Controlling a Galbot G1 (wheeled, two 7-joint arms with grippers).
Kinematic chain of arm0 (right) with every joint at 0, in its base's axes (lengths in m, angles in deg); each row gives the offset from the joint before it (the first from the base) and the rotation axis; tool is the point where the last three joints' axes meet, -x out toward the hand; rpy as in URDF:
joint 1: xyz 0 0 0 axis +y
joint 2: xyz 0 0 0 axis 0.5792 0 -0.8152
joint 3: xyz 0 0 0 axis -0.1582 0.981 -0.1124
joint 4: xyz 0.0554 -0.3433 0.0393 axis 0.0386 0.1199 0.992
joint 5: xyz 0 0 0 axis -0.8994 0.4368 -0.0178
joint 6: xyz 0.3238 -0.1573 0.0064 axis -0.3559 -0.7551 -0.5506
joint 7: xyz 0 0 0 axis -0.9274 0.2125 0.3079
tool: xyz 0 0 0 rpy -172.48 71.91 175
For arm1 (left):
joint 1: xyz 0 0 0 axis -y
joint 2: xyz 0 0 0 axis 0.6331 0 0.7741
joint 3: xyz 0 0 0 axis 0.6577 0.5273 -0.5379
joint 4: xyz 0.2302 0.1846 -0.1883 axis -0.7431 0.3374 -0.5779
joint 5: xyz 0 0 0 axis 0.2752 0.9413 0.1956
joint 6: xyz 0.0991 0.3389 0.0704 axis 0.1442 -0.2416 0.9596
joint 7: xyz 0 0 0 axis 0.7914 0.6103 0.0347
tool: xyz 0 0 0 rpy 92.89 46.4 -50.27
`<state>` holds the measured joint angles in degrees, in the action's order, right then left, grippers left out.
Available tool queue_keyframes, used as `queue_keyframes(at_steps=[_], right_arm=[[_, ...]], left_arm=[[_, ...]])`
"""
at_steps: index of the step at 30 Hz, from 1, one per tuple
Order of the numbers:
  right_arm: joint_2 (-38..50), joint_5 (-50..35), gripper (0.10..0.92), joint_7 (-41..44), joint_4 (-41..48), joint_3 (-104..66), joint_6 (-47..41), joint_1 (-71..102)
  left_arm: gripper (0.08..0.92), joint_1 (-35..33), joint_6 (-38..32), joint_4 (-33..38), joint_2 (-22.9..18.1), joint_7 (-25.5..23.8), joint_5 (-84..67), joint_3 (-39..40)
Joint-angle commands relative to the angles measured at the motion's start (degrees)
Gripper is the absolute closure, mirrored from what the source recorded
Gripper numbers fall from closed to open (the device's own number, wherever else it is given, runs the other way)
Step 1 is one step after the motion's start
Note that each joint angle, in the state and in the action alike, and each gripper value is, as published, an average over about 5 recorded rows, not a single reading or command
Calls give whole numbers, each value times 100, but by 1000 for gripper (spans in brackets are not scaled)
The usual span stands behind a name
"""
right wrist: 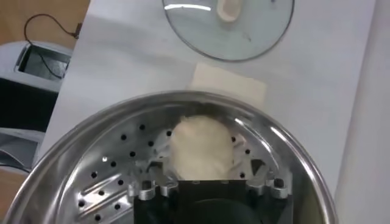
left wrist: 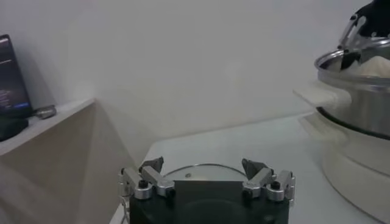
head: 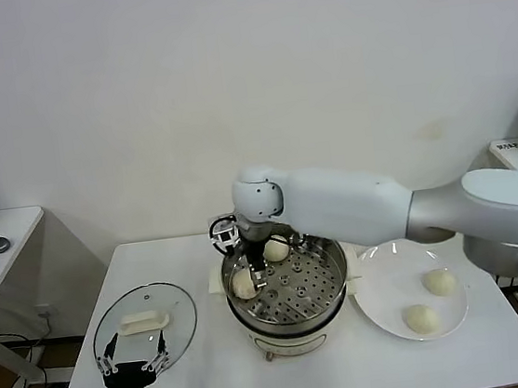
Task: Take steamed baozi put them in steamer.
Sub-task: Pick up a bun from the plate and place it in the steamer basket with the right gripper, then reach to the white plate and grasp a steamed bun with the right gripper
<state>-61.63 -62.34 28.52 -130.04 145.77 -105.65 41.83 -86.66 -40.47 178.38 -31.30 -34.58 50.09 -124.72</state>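
The steamer [head: 337, 285] stands mid-table, its perforated tray holding two steamed baozi. One baozi [head: 276, 249] lies at the far side. The other baozi [head: 243, 286] rests on the tray near the left wall, between the spread fingers of my right gripper [head: 252, 272], which is open. In the right wrist view this baozi [right wrist: 201, 148] sits on the tray with my right gripper [right wrist: 203, 175] straddling it, a finger standing off each side. Two more baozi [head: 438, 281] [head: 422, 319] lie on the white plate [head: 386, 278]. My left gripper [head: 133, 363] [left wrist: 202, 165] waits open at the front left.
A glass lid [head: 176, 302] with a cream handle [head: 144, 321] lies flat left of the steamer, just beyond the left gripper. The plate touches the steamer's right side. A side desk [head: 7, 243] with dark gadgets stands left of the table.
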Motion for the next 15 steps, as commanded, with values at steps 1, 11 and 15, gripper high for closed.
queue_keyframes(at_steps=[1, 11, 15], right_arm=[[1584, 52, 206, 362, -1009, -553, 250, -233], [4559, 362, 203, 1040, -2153, -1708, 1212, 170], [5377, 691, 203, 1102, -2274, -2101, 1600, 745]], left_arm=[[177, -12, 14, 23, 23, -18, -25, 1], [177, -76, 45, 44, 142, -35, -102, -40], [177, -77, 47, 13, 168, -24, -137, -25]])
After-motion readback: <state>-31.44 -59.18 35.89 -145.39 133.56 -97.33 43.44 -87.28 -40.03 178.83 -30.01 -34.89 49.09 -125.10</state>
